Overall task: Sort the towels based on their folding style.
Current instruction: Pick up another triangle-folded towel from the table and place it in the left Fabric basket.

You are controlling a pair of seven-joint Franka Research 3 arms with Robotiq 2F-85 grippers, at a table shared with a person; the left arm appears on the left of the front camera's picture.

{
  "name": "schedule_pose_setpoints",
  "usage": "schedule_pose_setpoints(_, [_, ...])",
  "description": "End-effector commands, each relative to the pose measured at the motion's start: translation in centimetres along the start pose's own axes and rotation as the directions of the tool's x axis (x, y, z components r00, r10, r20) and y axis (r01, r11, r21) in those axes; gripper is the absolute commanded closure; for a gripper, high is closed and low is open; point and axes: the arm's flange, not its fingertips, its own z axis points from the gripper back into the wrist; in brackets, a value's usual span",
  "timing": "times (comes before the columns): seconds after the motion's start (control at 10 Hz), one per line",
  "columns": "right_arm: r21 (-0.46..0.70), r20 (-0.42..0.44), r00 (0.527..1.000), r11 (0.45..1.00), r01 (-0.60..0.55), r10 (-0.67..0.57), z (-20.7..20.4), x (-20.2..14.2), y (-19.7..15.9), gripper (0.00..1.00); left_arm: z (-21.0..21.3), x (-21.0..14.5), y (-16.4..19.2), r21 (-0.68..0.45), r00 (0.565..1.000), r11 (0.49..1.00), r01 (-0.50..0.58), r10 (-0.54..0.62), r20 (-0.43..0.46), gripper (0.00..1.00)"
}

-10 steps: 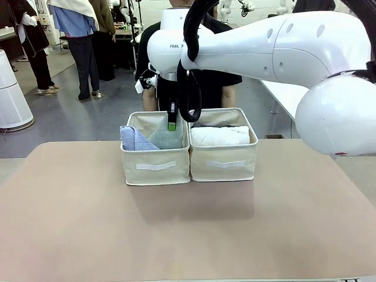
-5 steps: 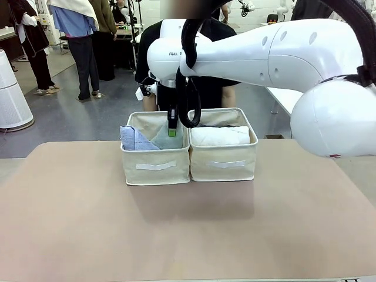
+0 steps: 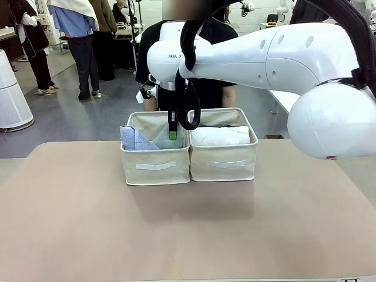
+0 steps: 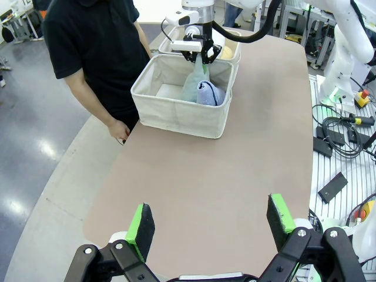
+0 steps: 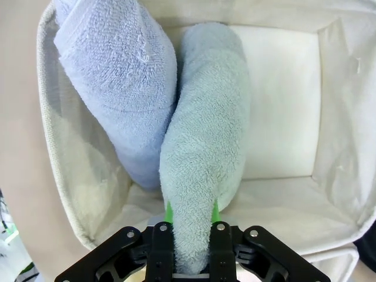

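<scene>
Sorting looks close to finished, judging by the layout. Tan bench (image 3: 188,229) surface carries no loose towels, just two beige fabric bins side by side, touching. Right beige bin (image 3: 223,154) holds a white rolled terry towel (image 3: 220,136) lying on top; a bit of yellow shows in that bin in the left wrist view, other rolls underneath too hidden to tell. Left beige bin (image 3: 155,158) holds the two cone-folded ones: lavender-blue cone towel (image 5: 114,76) leaning against the near-left wall, and grey-teal cone towel (image 5: 205,153) just beside it, touching along their sides. What's left, by my read: release the grey-teal cone and pull clear.

Right arm reaches across the middle from picture right, wrist pointing straight down over the left bin. Right claw (image 3: 172,130) is clamped narrow on the tip of the grey-teal cone, green pads (image 5: 168,212) pinching the narrow end, wide end of the cone down inside the bin. Left claw (image 4: 210,226) hangs well back over the near end of the bench, spread wide, holding nothing. Person in black shirt stands at the far side behind the bins, hand (image 4: 120,130) down by the bench edge.
</scene>
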Motion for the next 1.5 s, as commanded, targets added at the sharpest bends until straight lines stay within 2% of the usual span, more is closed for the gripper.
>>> schedule_pose_setpoints(0.0, [0.038, -0.006, 1.000, 0.999, -0.026, 0.027, -1.11, 0.67, -1.12, 0.79, 0.14, 0.06, -0.13, -0.002, 1.000, 1.000, 0.001, -0.001, 0.003, 0.00])
schedule_pose_setpoints(0.3, [0.033, 0.010, 0.999, 0.999, -0.036, 0.035, -0.94, 0.65, -1.16, 0.79, 0.14, 0.06, -0.13, -0.002, 1.000, 1.000, 0.001, -0.001, 0.003, 0.00])
schedule_pose_setpoints(0.4, [0.036, 0.015, 0.999, 0.999, -0.038, 0.037, -0.84, 0.62, -1.09, 0.61, 0.14, 0.06, -0.13, -0.002, 1.000, 1.000, 0.001, -0.001, 0.003, 0.00])
schedule_pose_setpoints(0.5, [0.036, 0.016, 0.999, 0.998, -0.042, 0.041, -0.73, 0.60, -1.01, 0.59, 0.14, 0.06, -0.13, -0.002, 1.000, 1.000, 0.001, -0.001, 0.003, 0.00])
schedule_pose_setpoints(0.6, [0.038, 0.015, 0.999, 0.998, -0.046, 0.045, -0.69, 0.59, -0.94, 0.41, 0.14, 0.06, -0.13, -0.002, 1.000, 1.000, 0.001, -0.001, 0.003, 0.00])
schedule_pose_setpoints(0.7, [0.038, 0.015, 0.999, 0.998, -0.048, 0.048, -0.69, 0.65, -0.91, 0.39, 0.14, 0.06, -0.13, -0.002, 1.000, 1.000, 0.001, -0.001, 0.003, 0.00])
schedule_pose_setpoints(0.8, [0.039, 0.015, 0.999, 0.998, -0.049, 0.049, -0.65, 0.63, -0.92, 0.21, 0.14, 0.06, -0.13, -0.002, 1.000, 1.000, 0.001, -0.001, 0.003, 0.00])
schedule_pose_setpoints(0.9, [0.039, 0.014, 0.999, 0.998, -0.048, 0.047, -0.60, 0.61, -0.95, 0.19, 0.14, 0.06, -0.13, -0.002, 1.000, 1.000, 0.001, -0.001, 0.003, 0.00])
schedule_pose_setpoints(1.0, [0.038, 0.016, 0.999, 0.998, -0.045, 0.045, -0.55, 0.57, -0.93, 0.01, 0.14, 0.06, -0.13, -0.002, 1.000, 1.000, 0.001, -0.001, 0.003, 0.00])
schedule_pose_setpoints(1.4, [0.032, 0.022, 0.999, 0.998, -0.049, 0.048, -0.19, 0.53, -0.92, 0.00, 0.14, 0.06, -0.13, -0.002, 1.000, 1.000, 0.001, -0.001, 0.003, 0.00])
